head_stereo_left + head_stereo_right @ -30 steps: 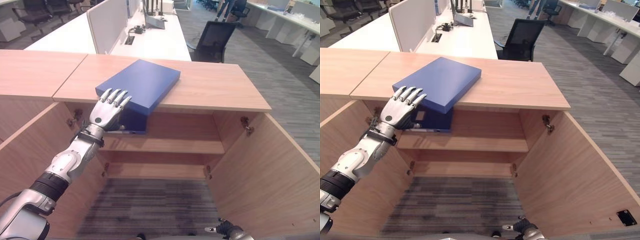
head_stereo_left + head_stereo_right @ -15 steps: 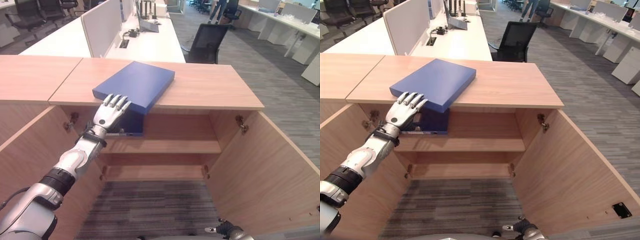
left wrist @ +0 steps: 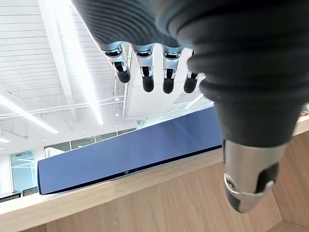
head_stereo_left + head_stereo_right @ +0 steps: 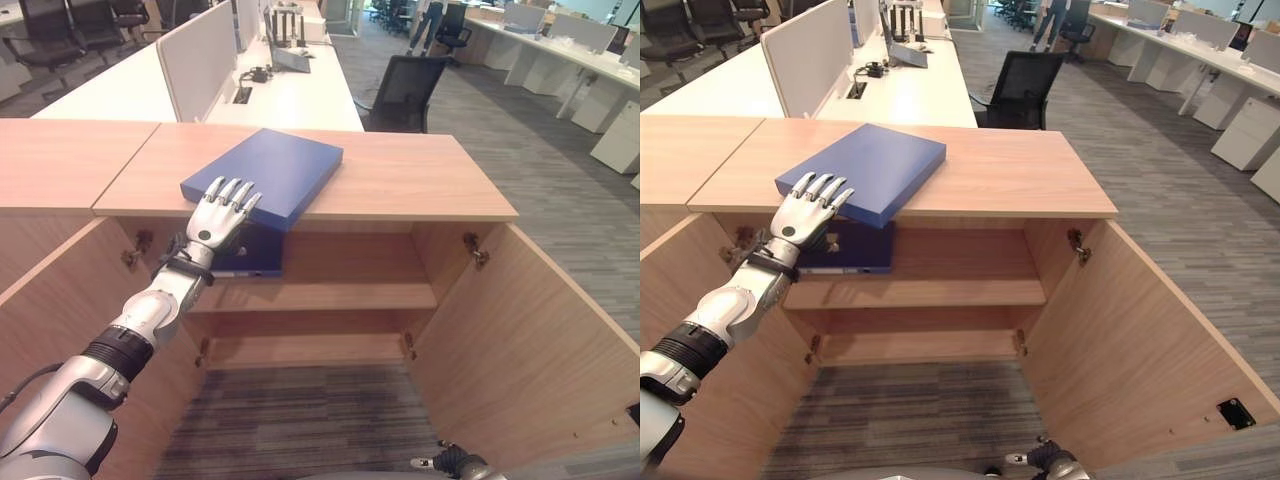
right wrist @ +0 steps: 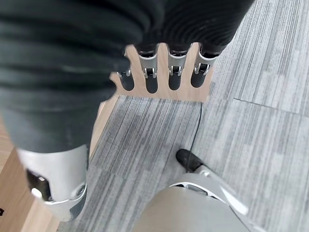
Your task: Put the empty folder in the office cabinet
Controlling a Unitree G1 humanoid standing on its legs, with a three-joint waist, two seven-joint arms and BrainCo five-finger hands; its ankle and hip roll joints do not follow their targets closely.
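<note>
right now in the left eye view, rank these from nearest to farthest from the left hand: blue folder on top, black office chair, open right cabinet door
1. The blue folder on the cabinet top, right at the left hand's fingers.
2. The open right cabinet door, across the cabinet opening, on the right.
3. The black office chair, behind the cabinet, on the floor beyond.

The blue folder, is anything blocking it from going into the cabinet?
Nothing visible. The folder lies on the cabinet top, doors open. A dark binder sits on the shelf's left; the rest is bare.
</note>
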